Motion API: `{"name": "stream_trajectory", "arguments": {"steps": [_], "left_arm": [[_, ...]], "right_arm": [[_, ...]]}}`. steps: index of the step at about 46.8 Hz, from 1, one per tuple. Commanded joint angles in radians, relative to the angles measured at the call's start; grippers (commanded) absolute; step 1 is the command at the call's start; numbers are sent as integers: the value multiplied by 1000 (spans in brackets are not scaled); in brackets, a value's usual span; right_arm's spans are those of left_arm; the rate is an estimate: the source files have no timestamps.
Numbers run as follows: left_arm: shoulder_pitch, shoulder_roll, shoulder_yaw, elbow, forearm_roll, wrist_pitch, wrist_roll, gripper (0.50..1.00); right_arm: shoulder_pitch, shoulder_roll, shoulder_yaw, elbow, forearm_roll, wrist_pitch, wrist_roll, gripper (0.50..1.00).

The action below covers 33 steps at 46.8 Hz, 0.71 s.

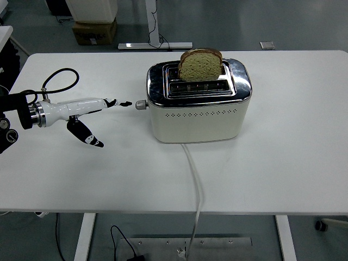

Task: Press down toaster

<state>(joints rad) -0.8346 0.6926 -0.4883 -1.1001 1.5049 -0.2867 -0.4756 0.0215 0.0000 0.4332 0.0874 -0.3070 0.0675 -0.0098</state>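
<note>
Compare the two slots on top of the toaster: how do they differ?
The rear slot holds a slice of bread that stands upright and rises well above the toaster; the front slot holds nothing that shows. The rear slot is mostly hidden by the slice, while the front slot is open to view along its whole length. Both run side by side across the shiny metal top.
</note>
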Motion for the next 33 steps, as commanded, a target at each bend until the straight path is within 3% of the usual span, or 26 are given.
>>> {"name": "stream_trajectory", "arguments": {"steps": [1, 33], "left_arm": [[0, 1, -3, 0, -3, 0, 0, 1000], [-12, -7, -7, 0, -9, 4, -8, 1000]], "right_arm": [[0, 0, 1, 0, 0, 0, 1, 998], [0, 0, 1, 0, 0, 0, 1, 998]]}}
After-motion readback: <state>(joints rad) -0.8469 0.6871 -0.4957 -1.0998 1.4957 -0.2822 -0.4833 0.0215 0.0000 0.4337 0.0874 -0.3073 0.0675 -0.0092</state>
